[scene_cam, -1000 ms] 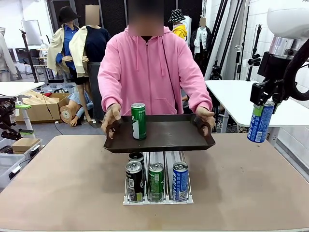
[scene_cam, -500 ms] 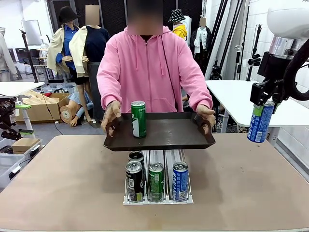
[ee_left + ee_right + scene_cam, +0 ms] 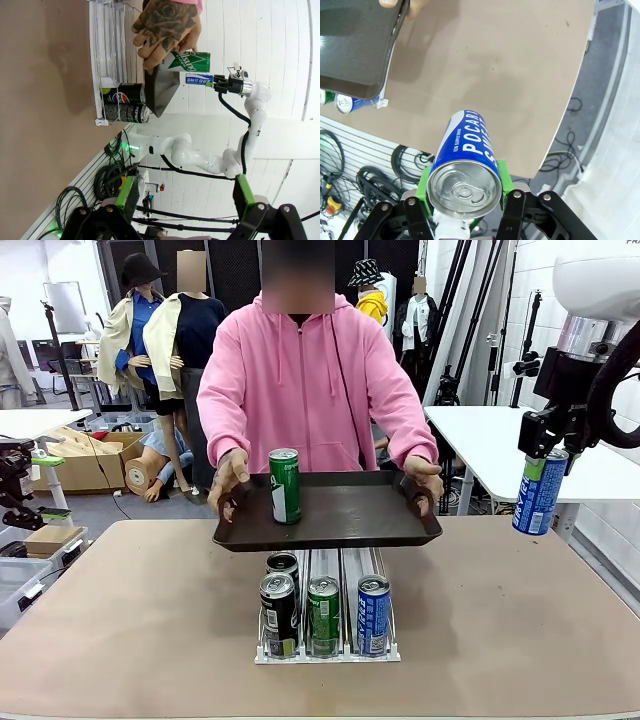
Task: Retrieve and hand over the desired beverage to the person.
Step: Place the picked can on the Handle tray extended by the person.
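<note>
Blue Pocari Sweat can (image 3: 539, 492) hangs clamped in the right gripper (image 3: 545, 454), high at the table's right edge, seemingly ready for handover. Across the table the person (image 3: 312, 390) holds a dark tray (image 3: 335, 515) level over the can rack (image 3: 327, 618), a green can (image 3: 285, 486) on it, likely to receive the drink. Left gripper (image 3: 182, 197) idles, jaws apart and empty.
</note>
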{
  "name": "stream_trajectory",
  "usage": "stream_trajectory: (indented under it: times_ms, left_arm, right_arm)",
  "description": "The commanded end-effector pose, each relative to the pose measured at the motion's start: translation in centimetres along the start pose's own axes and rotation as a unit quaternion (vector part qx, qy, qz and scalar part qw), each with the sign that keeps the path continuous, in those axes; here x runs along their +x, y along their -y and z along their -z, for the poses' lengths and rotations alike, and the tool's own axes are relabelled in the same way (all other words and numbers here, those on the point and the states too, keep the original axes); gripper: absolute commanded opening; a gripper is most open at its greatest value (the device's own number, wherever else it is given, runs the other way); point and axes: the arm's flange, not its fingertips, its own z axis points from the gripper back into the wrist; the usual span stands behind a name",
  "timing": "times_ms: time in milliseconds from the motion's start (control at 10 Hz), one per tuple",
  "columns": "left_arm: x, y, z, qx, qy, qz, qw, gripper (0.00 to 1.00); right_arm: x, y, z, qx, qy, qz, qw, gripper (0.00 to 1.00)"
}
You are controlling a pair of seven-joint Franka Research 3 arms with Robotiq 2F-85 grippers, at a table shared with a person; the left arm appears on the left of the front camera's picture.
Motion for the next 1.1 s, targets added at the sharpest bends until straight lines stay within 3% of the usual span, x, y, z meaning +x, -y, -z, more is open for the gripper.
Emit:
stream_trajectory:
  times_ms: [0, 300, 1000]
  left_arm:
    - [0.0, 0.1, 0.0, 0.0, 0.006, -0.002, 1.0, 1.0]
    - [0.0, 0.1, 0.0, 0.0, 0.006, -0.002, 1.0, 1.0]
    - [0.0, 0.1, 0.0, 0.0, 0.006, -0.002, 1.0, 1.0]
  right_arm:
    - [0.1, -0.3, -0.5, 0.006, -0.001, 0.002, 1.0, 0.0]
    - [0.5, -1.5, -1.7, 0.023, -0.007, 0.003, 1.0, 0.0]
    - [3.0, -8.8, -6.4, -0.01, -0.001, -0.046, 0.999, 0.0]
